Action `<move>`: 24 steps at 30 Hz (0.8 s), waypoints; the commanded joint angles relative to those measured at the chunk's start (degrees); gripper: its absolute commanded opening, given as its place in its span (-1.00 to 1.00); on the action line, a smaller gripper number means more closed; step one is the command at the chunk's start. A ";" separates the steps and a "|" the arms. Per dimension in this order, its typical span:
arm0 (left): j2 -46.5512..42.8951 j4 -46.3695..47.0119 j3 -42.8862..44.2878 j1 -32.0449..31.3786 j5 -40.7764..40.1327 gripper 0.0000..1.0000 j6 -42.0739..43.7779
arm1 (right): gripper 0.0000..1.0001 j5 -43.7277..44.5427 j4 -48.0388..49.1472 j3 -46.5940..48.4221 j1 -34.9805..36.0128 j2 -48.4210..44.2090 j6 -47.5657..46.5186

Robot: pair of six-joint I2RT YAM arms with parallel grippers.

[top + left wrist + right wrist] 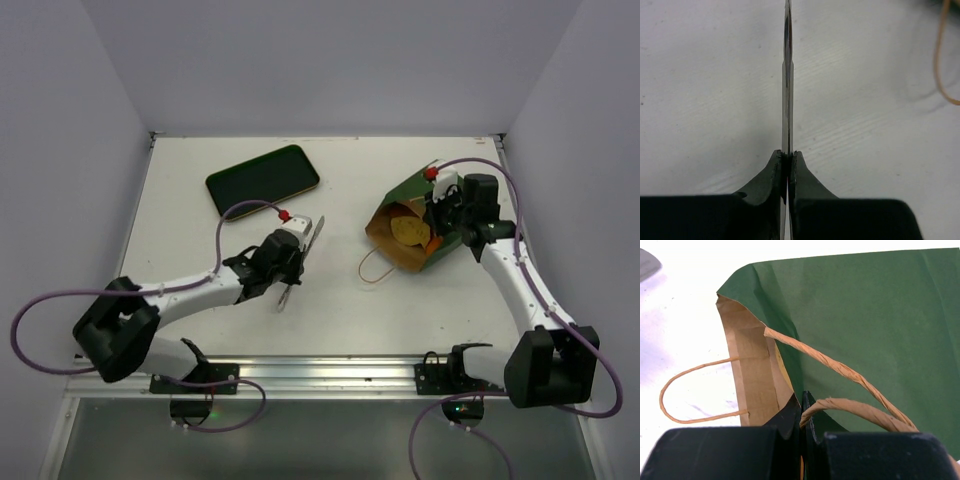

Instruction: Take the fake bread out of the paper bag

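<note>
Right claw [801,412] pinches the paper bag [880,315] rim.

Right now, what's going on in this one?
The right gripper is shut on the rim of the paper bag, which lies on its side on the table with fake bread showing inside its mouth. The left gripper is shut on a pair of metal tongs, over bare table beside the bag. No bread is out yet.
</note>
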 commanded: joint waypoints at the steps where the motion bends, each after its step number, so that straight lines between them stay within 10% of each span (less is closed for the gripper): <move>1: -10.30 0.45 0.12 0.01 9.61 -1.00 0.26 | -1.00 -2.37 2.80 -0.43 -0.67 -2.04 1.08; 11: -19.91 6.69 -5.16 -0.07 34.31 -0.73 -7.91 | -1.00 -3.69 2.80 -0.60 -2.08 -2.91 1.43; 24: -12.73 15.13 -3.23 -2.71 38.73 -0.31 -11.17 | -1.00 -5.00 2.45 -0.60 -2.87 -2.83 1.52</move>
